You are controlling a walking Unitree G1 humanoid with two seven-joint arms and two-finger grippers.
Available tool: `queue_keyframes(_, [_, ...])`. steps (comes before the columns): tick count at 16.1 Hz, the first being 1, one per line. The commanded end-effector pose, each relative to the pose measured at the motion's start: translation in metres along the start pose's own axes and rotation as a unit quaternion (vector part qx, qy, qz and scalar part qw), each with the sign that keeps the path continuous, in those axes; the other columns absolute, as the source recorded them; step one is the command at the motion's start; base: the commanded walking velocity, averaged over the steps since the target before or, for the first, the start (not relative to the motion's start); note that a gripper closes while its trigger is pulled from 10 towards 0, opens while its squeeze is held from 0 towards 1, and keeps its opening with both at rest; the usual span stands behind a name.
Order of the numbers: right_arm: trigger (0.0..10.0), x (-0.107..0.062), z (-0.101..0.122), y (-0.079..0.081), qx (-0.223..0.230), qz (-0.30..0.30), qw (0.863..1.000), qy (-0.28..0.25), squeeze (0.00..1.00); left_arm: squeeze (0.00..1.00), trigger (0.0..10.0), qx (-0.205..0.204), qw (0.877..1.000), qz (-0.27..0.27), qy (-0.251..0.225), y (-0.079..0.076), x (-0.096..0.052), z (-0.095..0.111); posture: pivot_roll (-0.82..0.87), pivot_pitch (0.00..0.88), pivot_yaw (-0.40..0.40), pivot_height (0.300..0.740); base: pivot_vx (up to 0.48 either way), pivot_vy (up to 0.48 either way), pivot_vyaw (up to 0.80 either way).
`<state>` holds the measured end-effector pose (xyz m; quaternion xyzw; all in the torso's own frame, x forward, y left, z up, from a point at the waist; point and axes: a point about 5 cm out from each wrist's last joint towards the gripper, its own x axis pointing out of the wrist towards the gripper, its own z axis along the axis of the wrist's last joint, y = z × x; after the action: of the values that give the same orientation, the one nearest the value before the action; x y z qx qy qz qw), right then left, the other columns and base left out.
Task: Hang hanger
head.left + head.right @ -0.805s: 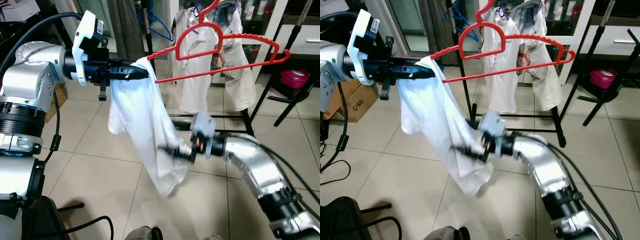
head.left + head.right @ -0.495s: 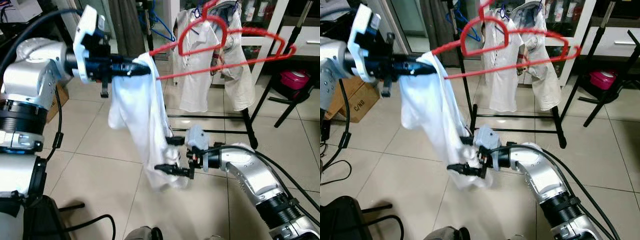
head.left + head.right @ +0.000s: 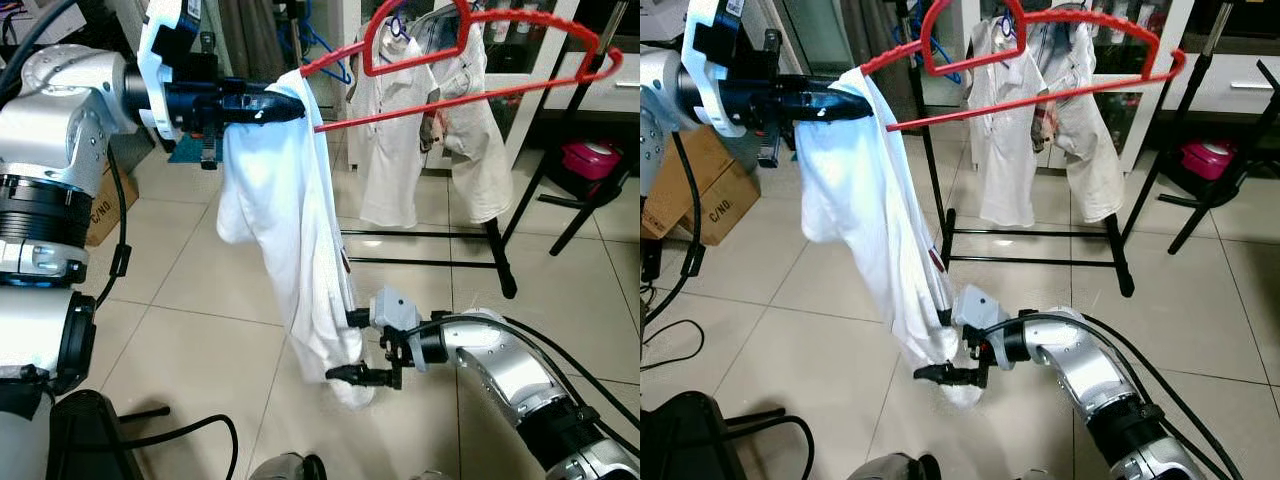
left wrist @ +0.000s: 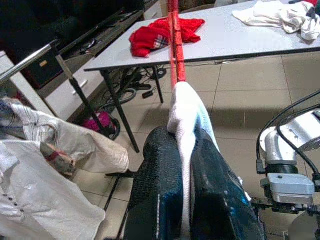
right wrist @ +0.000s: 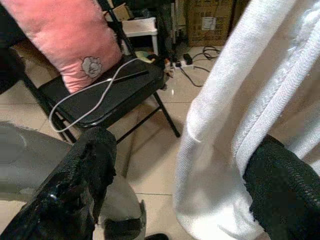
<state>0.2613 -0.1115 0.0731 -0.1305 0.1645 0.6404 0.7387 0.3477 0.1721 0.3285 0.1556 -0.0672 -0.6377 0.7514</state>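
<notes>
Hanger [image 3: 470, 55], red: left claw [image 3: 285, 105] clenches it through white shirt [image 3: 295, 230], held high; right claw [image 3: 350, 350], spread, steadies the hem.

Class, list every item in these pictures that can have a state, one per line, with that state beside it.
Red plastic hanger: tilted in the air, one end inside the white garment.
White cloth garment: draped, hanging from the hanger's end.
Left pincer: shut on the garment at the hanger's end.
Right pincer: open, at the garment's lower hem.
Black metal clothes rack: standing, pale shirts hung on it.
Black folding chair: unfolded, pink cushion on it.
</notes>
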Motion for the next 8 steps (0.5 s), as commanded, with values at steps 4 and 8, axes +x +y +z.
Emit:
queue_keyframes(4, [9.7,-0.003,-0.011,0.010,0.015,0.018,1.000,0.007,0.00,0.00,0.0,0.026,0.999,0.017,-0.008,0.007,-0.006,0.013,-0.07,0.047,0.183,0.740,0.000,0.000,0.00])
queue_keyframes(8, [0.0,-0.011,-0.019,0.009,0.034,0.015,0.999,0.009,0.00,0.00,0.0,0.026,0.999,0.017,-0.008,0.008,-0.006,0.011,-0.08,0.044,0.186,0.740,0.000,0.000,0.00])
